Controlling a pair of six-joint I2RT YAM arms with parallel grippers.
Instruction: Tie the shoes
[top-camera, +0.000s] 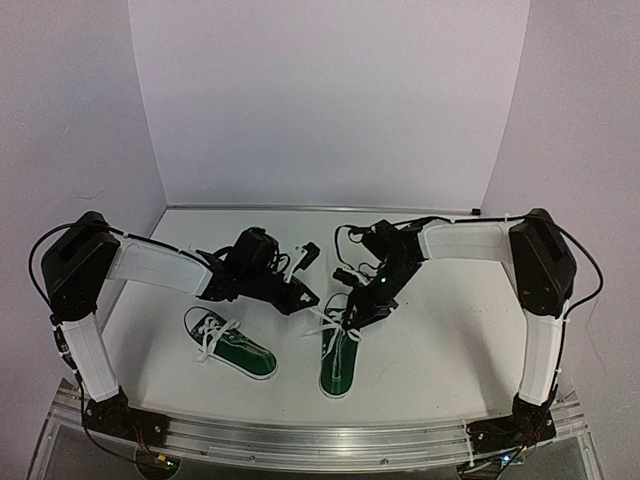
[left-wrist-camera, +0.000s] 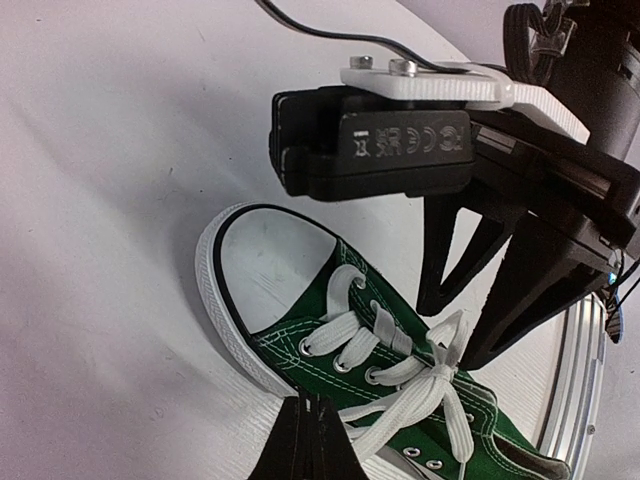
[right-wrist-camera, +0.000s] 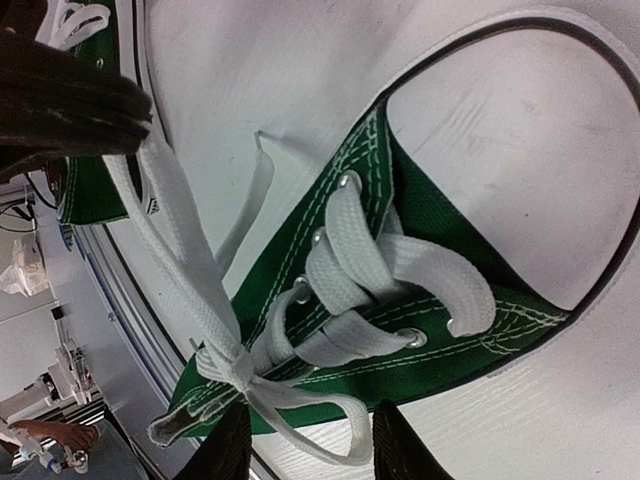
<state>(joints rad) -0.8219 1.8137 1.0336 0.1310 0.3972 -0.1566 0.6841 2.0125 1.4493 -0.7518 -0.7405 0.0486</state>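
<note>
Two green shoes lie on the white table. The left shoe (top-camera: 230, 343) lies apart with tied laces. Both grippers are over the right shoe (top-camera: 340, 358), (left-wrist-camera: 330, 330), (right-wrist-camera: 430, 230). Its white laces meet in a knot (left-wrist-camera: 440, 375), (right-wrist-camera: 225, 365). My left gripper (top-camera: 305, 298), (left-wrist-camera: 310, 440) is shut on a lace loop (right-wrist-camera: 175, 230) that runs taut from the knot up to its fingers (right-wrist-camera: 70, 100). My right gripper (top-camera: 355, 312), (right-wrist-camera: 315, 450) is open, its fingers (left-wrist-camera: 530, 290) straddling the other loop (right-wrist-camera: 340, 420), which lies slack on the sole's edge.
An aluminium rail (top-camera: 320, 435), (left-wrist-camera: 580, 380) runs along the table's near edge just beyond the shoe's heel. White walls (top-camera: 330, 100) close in the back and sides. The right wrist's camera housing (left-wrist-camera: 380, 145) hangs close above the toe cap.
</note>
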